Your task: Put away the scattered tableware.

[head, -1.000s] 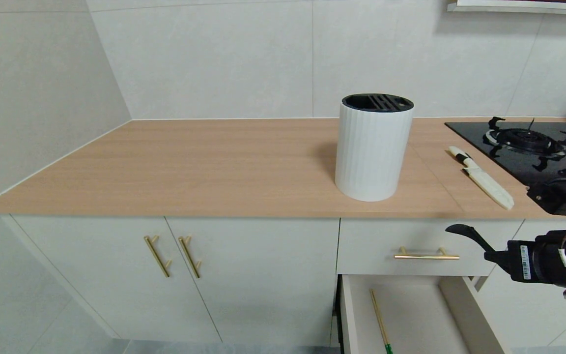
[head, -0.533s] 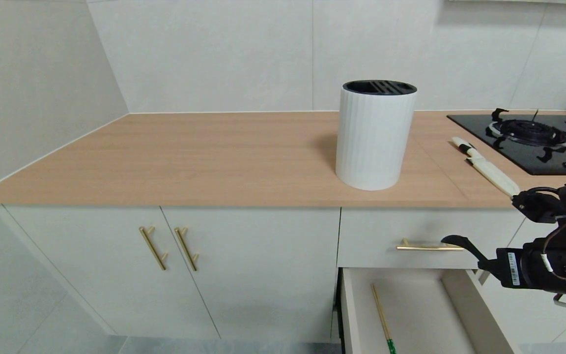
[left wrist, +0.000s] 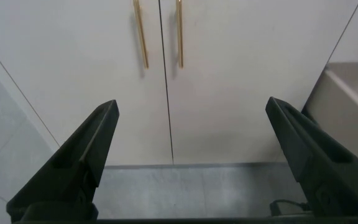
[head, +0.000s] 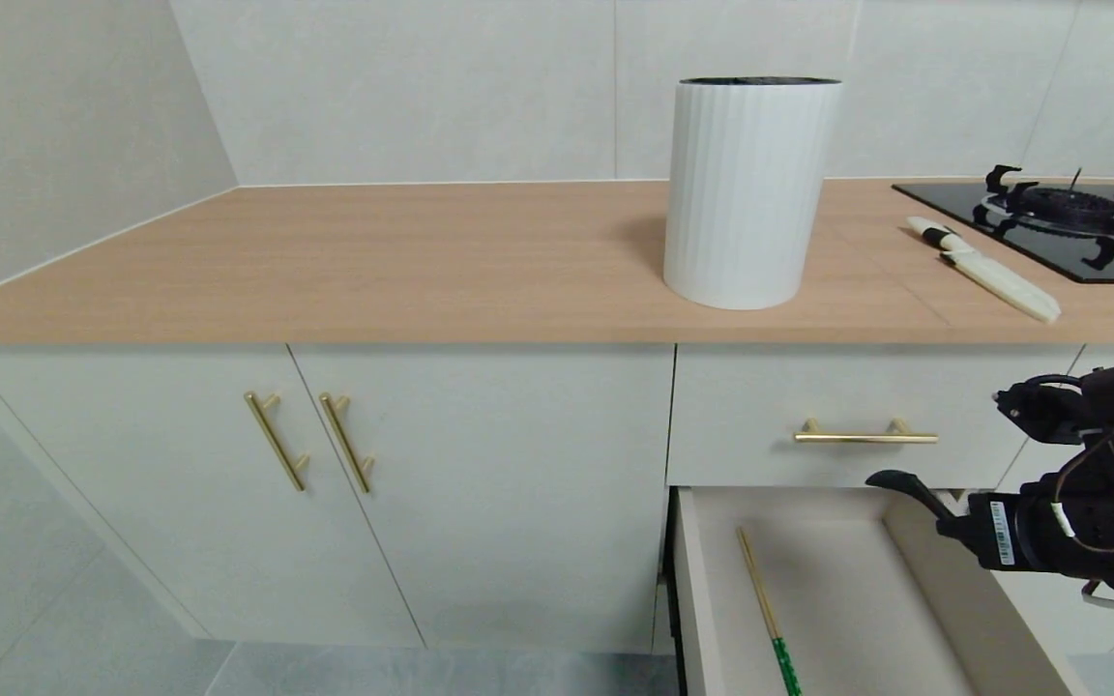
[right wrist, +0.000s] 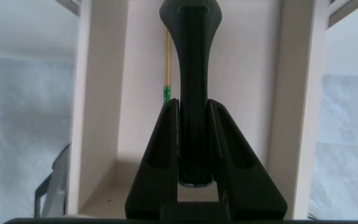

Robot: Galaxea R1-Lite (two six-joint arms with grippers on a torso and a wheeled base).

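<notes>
Right pincer clamped on black utensil over open drawer, left pincer apart
Probably light, stiff, slick (my guess); grip near one end.

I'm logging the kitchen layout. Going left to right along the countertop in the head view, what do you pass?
White ribbed holder → cream knife → black gas hob.

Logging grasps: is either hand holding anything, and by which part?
The right hand grips a black utensil by one end, over the open drawer; the left hand is empty.
</notes>
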